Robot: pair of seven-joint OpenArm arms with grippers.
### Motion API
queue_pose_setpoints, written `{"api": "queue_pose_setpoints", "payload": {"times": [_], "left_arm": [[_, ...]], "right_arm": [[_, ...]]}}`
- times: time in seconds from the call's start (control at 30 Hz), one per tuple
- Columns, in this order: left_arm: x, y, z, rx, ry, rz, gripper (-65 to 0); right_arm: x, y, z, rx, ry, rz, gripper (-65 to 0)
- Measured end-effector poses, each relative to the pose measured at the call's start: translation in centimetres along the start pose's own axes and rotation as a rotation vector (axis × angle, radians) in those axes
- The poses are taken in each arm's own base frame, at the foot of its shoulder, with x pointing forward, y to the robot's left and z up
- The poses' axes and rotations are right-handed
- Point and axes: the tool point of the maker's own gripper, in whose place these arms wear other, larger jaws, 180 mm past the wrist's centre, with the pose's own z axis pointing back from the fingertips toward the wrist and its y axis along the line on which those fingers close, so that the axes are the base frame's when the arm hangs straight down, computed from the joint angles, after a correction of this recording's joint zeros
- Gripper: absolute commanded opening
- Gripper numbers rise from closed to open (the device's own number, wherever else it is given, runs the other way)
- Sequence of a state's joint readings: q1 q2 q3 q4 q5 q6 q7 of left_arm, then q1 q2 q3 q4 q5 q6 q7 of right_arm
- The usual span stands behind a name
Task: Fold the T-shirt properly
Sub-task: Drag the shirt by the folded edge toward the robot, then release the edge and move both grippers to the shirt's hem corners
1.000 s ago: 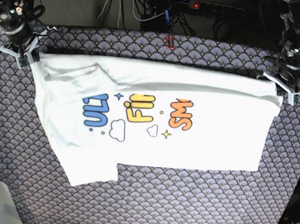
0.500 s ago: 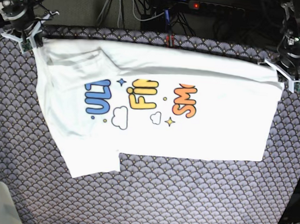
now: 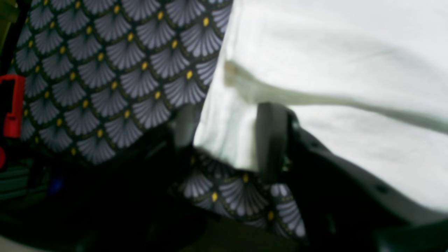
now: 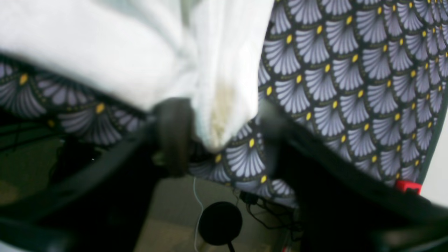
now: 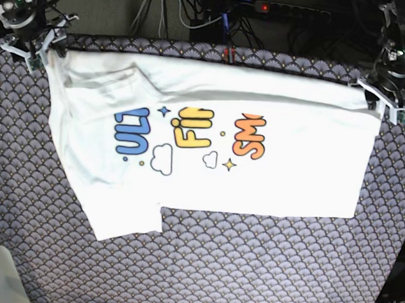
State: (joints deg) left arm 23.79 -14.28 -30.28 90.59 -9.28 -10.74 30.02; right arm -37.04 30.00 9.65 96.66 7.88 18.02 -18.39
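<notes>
1 T-shirt (image 5: 210,145) flat on patterned cloth (image 5: 249,267), 2 open claws at its far corners

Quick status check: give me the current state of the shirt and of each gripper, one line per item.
T-shirt: lying flat on the patterned table cover, print side up, far edge folded over along the top.
Left gripper: open, jaws either side of the shirt's corner, not clamped.
Right gripper: open, shirt corner hanging loose between its jaws.
</notes>
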Motion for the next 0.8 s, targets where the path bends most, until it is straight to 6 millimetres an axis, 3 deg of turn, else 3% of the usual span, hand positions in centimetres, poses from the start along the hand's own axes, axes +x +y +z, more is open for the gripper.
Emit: {"api": "queue_pose_setpoints", "payload": {"times": [0.17, 0.37, 0.47, 0.6, 0.7, 0.8], "left_arm": [[1.0, 0.7, -0.1, 0.005, -0.017, -0.026, -34.6], [2.6, 2.8, 0.1, 0.053, -0.049, -0.011, -34.5], [5.0, 4.4, 0.2, 0.099, -0.108, 0.01, -34.4], [8.3, 4.1, -0.1, 0.09, -0.185, 0.021, -34.4], [11.1, 4.3, -0.5, 0.106, -0.243, 0.039, -34.3], [14.6, 3.6, -1.0, 0.09, -0.296, 0.074, -34.3]], "right_arm": [[0.2, -2.0, 0.8, -0.054, -0.003, -0.003, -26.9], [3.2, -4.0, 3.5, -0.124, -0.076, 0.039, -26.9], [4.9, -5.1, 4.1, -0.155, -0.13, 0.043, -26.7], [5.9, -6.3, 4.0, -0.172, -0.137, 0.076, -26.6], [9.4, -7.8, 3.2, -0.206, -0.227, 0.076, -26.5], [12.6, -7.0, 1.1, -0.118, -0.264, 0.124, -26.5]]}}
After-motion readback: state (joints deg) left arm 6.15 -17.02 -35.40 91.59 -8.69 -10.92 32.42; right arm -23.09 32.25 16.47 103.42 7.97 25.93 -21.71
